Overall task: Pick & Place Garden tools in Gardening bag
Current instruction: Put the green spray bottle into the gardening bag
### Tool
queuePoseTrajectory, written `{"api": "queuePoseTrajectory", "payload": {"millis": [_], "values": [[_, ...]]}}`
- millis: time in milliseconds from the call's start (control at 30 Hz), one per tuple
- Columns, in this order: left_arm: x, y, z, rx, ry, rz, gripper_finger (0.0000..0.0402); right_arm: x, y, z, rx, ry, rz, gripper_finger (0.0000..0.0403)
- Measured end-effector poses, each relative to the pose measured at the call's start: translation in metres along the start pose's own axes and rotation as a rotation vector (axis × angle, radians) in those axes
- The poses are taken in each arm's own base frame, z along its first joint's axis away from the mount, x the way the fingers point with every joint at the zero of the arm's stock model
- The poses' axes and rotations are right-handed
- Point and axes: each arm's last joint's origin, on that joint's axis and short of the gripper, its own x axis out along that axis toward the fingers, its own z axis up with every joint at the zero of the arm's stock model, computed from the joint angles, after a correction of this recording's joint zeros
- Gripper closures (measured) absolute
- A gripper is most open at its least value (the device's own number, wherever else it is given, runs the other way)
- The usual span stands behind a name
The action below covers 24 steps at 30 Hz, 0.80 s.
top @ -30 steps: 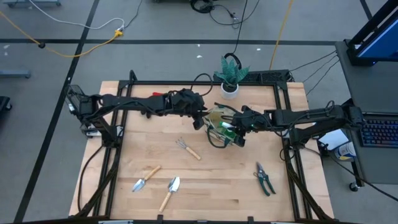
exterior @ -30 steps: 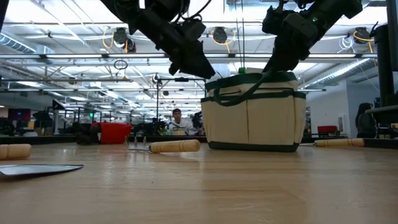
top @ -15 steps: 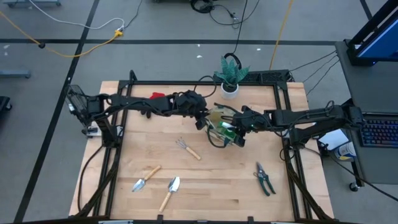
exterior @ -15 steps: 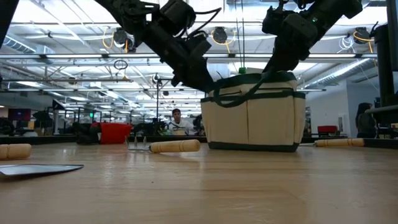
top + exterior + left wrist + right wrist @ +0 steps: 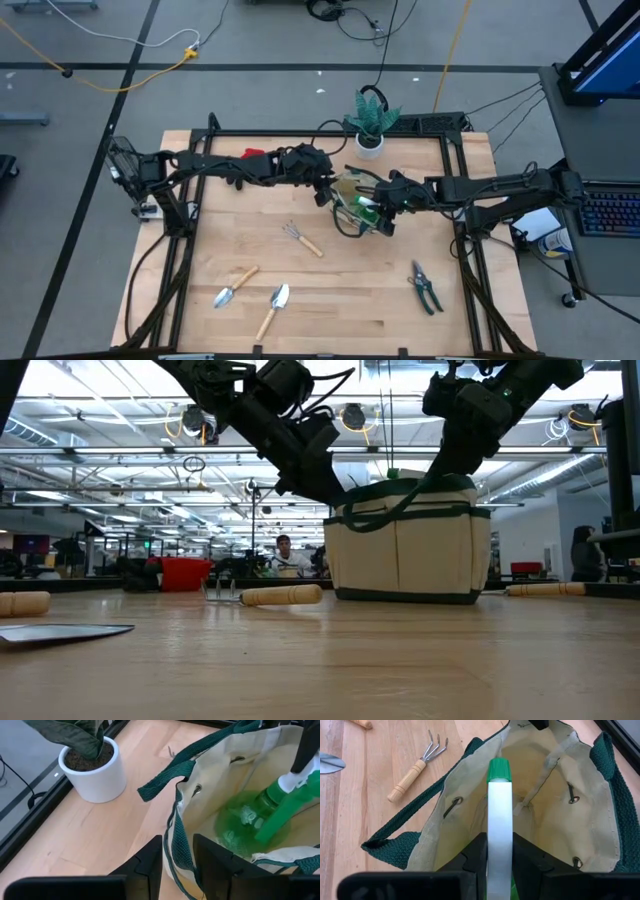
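Observation:
The tan gardening bag (image 5: pixel 352 203) with dark green trim stands upright on its base mid-table. My left gripper (image 5: pixel 177 862) is open at the bag's left rim, one finger outside and one inside. My right gripper (image 5: pixel 499 852) is over the bag's mouth, shut on a green spray bottle (image 5: pixel 270 810) that reaches down into the bag. On the table lie a hand rake (image 5: pixel 301 238), two trowels (image 5: pixel 235 285) (image 5: pixel 272 308) and dark pruning shears (image 5: pixel 425 287). My left gripper straddles the bag's green-trimmed rim (image 5: pixel 181 847), coming slanting down from the table's left. I cannot tell whether its fingers touch the rim. My right gripper pinches the spray bottle's white upper part (image 5: pixel 499 827) between its two fingers, slanting down from the table's right. The fingers lie along that part, and the bottle's green body hangs inside the bag.
A green plant in a white pot (image 5: pixel 369 141) stands just beyond the bag at the far edge. A red piece (image 5: pixel 254 155) shows beside my left arm. The rake handle (image 5: pixel 281 595) lies left of the bag (image 5: pixel 410 540) in the low view.
My left gripper has come down and a little toward the bag, until its fingers stand astride the left rim. It has then kept still. The bag and the bottle have stayed in place.

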Motion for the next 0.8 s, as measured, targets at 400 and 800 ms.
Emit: {"api": "queuePoseTrajectory", "payload": {"millis": [400,800], "values": [[0.0000,-0.0001,-0.0006,0.003,0.006,-0.001,0.0386,0.0000,0.0000,0.0000,0.000,0.000,0.001,0.0332],[-0.0002,0.0026,-0.0006,0.069,0.005,0.088,0.0392,-0.0013,0.0004,0.0003,0.018,-0.003,0.020,0.0359]]}}
